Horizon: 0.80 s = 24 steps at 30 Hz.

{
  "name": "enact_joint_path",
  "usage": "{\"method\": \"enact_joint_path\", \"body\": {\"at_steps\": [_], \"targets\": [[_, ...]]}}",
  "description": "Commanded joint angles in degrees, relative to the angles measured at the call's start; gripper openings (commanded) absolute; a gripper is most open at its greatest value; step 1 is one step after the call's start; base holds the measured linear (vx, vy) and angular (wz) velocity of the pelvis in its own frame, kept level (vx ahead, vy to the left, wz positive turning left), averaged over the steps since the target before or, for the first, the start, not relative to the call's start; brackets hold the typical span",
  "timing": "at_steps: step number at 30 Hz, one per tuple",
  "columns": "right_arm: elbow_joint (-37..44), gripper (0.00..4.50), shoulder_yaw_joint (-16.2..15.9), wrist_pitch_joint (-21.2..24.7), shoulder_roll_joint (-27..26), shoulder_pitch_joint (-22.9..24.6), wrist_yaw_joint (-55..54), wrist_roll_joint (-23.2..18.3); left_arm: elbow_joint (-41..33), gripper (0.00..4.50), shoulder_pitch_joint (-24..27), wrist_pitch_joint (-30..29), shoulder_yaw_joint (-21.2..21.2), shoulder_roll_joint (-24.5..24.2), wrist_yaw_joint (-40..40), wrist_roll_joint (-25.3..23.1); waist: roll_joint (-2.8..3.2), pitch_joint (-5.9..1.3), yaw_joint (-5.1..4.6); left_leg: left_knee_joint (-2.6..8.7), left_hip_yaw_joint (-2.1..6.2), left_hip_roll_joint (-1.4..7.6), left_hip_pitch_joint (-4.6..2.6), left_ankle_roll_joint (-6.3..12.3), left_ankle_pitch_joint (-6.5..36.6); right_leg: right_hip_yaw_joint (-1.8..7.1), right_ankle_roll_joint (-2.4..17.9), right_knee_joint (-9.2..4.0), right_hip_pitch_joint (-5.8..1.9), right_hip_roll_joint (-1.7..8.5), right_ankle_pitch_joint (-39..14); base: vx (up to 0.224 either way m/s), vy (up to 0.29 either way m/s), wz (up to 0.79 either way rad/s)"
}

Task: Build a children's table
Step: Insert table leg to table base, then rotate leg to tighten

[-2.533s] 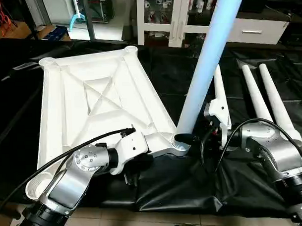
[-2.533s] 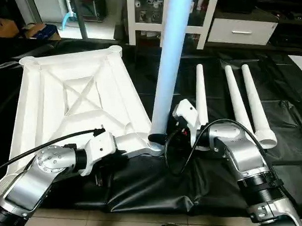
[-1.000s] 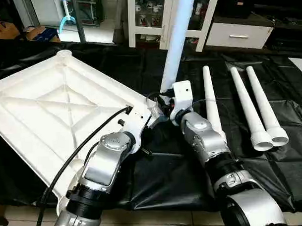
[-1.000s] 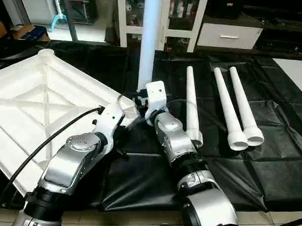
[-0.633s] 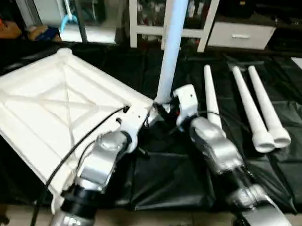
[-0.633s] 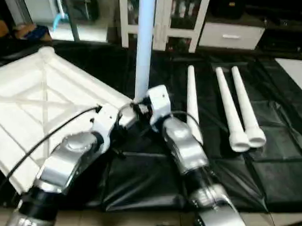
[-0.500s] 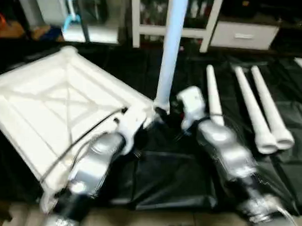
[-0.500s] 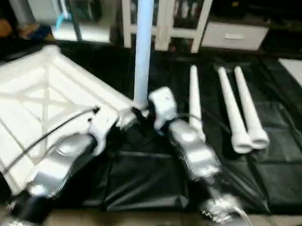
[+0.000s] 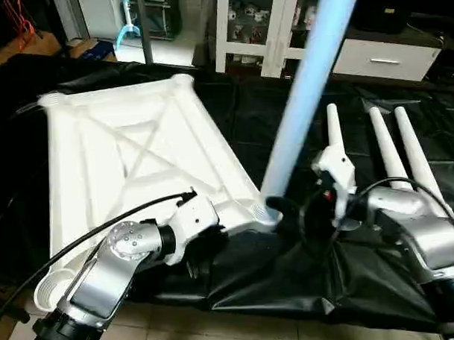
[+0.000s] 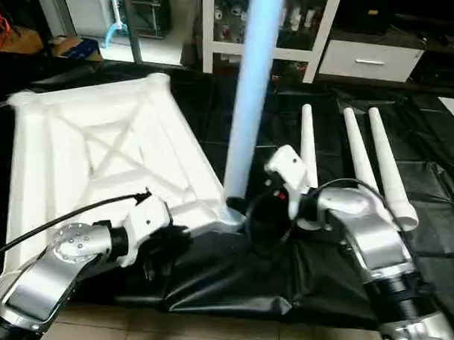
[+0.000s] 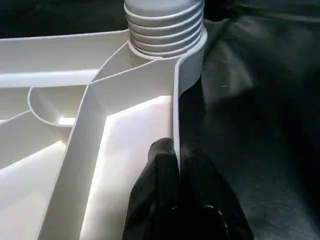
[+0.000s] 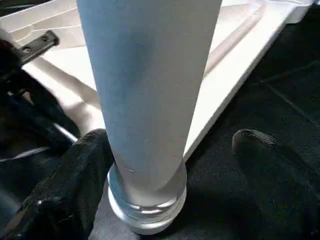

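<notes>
A black sheet (image 9: 276, 288) covers the surface where the work lies. On it, toward the robot's left, the white square table top (image 9: 115, 166) lies upside down, its X-shaped ribs and round corner sockets facing up. At the top's near corner on the right, one long white leg (image 9: 303, 100) stands up out of the corner socket (image 9: 264, 211), leaning slightly toward the robot's right as it rises out of the picture. In the right wrist view the leg's ribbed foot sits in that socket. Three more legs (image 9: 394, 157) lie flat on the sheet to the right, side by side and well apart from the top. Behind the sheet stands a white cabinet (image 9: 282, 26) with glass doors.

The left claw (image 11: 176, 170) is closed on the thin side wall of the table top, just beside the socket with the standing leg. The right claw (image 12: 167, 175) is spread wide around the base of the standing leg, one finger (image 12: 80, 175) close beside the leg and the other well clear of it, so it grips nothing.
</notes>
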<state>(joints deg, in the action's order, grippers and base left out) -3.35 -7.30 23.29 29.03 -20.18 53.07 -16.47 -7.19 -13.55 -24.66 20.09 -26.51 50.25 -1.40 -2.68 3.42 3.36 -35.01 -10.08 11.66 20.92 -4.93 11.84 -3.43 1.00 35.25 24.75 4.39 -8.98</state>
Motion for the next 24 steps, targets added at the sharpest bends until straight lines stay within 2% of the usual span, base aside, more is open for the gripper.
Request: {"method": "enact_joint_path", "body": {"at_steps": [1, 4, 5, 7, 9, 11, 24], "targets": [[0.1, 3.99, -0.2, 0.8, 1.2, 0.3, 0.9, -0.6, -3.1, 0.0, 0.0, 3.5, 1.0, 0.8, 1.6, 3.1, -0.03, -3.48, -0.11, 4.27, 0.08, 1.26, -0.27, 2.37, 9.6, 2.46, 8.6, -4.44, -3.44, 2.75, -16.8, 0.0, 0.0, 0.0], [-0.7, 3.86, -0.7, 0.7, 1.1, 0.3, 1.9, -0.5, -3.2, 0.0, 0.1, 3.4, 1.0, 0.6, 2.0, 3.2, -0.07, -3.59, -0.13, 4.21, 0.11, 1.26, -0.24, 2.42, 9.3, 2.4, 8.7, -4.34, -3.44, 2.72, -16.5, 0.0, 0.0, 0.0], [-0.9, 3.65, -0.9, 0.7, 1.1, 0.3, 2.3, -0.6, -3.2, 0.0, 0.1, 3.4, 0.9, 0.6, 2.1, 3.2, -0.01, -3.61, -0.1, 4.21, 0.1, 1.26, -0.23, 2.47, 8.9, 2.4, 8.8, -4.32, -3.42, 2.73, -16.1, 0.0, 0.0, 0.0], [-1.3, 3.6, -1.3, 0.5, 1.0, 0.2, 3.1, -0.5, -3.2, 0.0, 0.0, 3.5, 0.9, 0.7, 2.4, 3.3, -0.03, -3.64, -0.09, 4.17, 0.09, 1.27, -0.24, 2.6, 8.8, 2.38, 9.1, -4.26, -3.42, 2.72, -15.6, 0.0, 0.0, 0.0], [-1.6, 3.28, -1.6, 0.7, 0.9, 0.1, 4.0, -0.7, -3.2, 0.0, 0.0, 3.6, 0.9, 0.7, 2.7, 3.3, 0.02, -3.69, -0.08, 4.15, 0.06, 1.29, -0.27, 2.75, 8.2, 2.36, 9.7, -4.13, -3.4, 2.65, -14.4, 0.0, 0.0, 0.0], [-2.1, 3.15, -2.0, 0.7, 1.0, 0.0, 5.0, -0.8, -3.2, 0.0, 0.0, 3.5, 0.9, 0.7, 2.9, 3.4, 0.01, -3.72, 0.0, 4.13, 0.07, 1.3, -0.2, 2.96, 7.7, 2.37, 10.0, -3.99, -3.52, 2.67, -13.4, 0.0, 0.0, 0.0], [-3.5, 2.11, -1.9, 1.1, -0.1, 0.0, 5.1, -1.0, -3.6, 0.0, 0.4, 2.7, 0.8, 0.6, 3.3, 3.3, 0.05, -3.87, 0.04, 4.06, 0.08, 1.29, -0.19, 2.87, 7.5, 2.33, 9.9, -3.98, -3.61, 2.71, -13.7, 0.0, 0.0, 0.0]]}}
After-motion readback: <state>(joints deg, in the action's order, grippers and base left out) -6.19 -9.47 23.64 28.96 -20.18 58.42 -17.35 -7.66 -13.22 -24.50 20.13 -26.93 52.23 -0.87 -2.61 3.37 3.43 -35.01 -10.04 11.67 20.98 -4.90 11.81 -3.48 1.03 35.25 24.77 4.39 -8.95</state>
